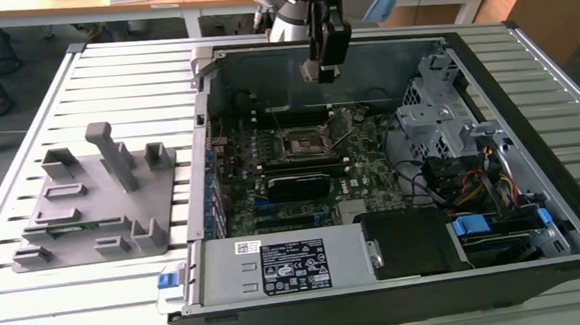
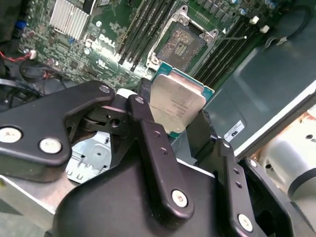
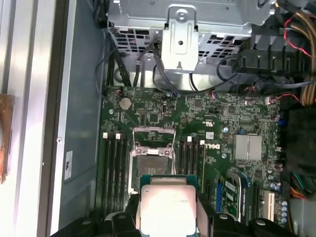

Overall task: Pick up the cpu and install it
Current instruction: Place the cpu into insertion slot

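My gripper (image 2: 181,114) is shut on the cpu (image 2: 177,104), a flat silver-topped chip with a thin green edge, held by two opposite sides between black fingers (image 2: 148,106). In the first wrist view the cpu (image 3: 167,207) hangs above the motherboard, close to the open socket (image 3: 153,159) with its metal frame. In the exterior view the gripper (image 1: 323,70) hovers high over the back of the open computer case, above the socket (image 1: 297,145). The socket (image 2: 181,43) lies uncovered with its contact field showing.
The open computer case (image 1: 528,61) lies on a slatted white table. A metal drive cage (image 1: 435,118), cable bundles and a power supply (image 1: 282,264) surround the motherboard. Grey plastic fixture blocks (image 1: 103,195) stand on the table at the exterior view's left.
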Controlling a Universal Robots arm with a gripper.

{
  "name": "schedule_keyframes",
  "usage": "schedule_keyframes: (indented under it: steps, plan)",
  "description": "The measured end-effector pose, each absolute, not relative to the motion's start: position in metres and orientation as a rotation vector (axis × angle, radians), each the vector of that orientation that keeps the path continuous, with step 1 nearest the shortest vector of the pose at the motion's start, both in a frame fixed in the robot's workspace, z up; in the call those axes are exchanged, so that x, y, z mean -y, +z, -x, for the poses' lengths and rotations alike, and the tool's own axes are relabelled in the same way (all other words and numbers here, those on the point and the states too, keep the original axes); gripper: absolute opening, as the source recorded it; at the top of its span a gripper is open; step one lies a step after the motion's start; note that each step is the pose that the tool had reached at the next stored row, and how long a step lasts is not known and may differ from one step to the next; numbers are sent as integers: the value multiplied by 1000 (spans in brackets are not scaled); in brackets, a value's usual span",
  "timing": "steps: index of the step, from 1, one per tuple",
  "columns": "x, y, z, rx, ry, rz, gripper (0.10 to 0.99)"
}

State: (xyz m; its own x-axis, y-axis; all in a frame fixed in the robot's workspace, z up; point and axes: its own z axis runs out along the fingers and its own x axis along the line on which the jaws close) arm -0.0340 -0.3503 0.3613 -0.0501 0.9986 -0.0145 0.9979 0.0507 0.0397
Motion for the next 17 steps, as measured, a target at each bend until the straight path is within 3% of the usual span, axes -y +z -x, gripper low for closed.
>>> schedule_keyframes:
  steps: [17]
  plan:
    - [350, 334, 34, -2275, 52, -2130, 537]
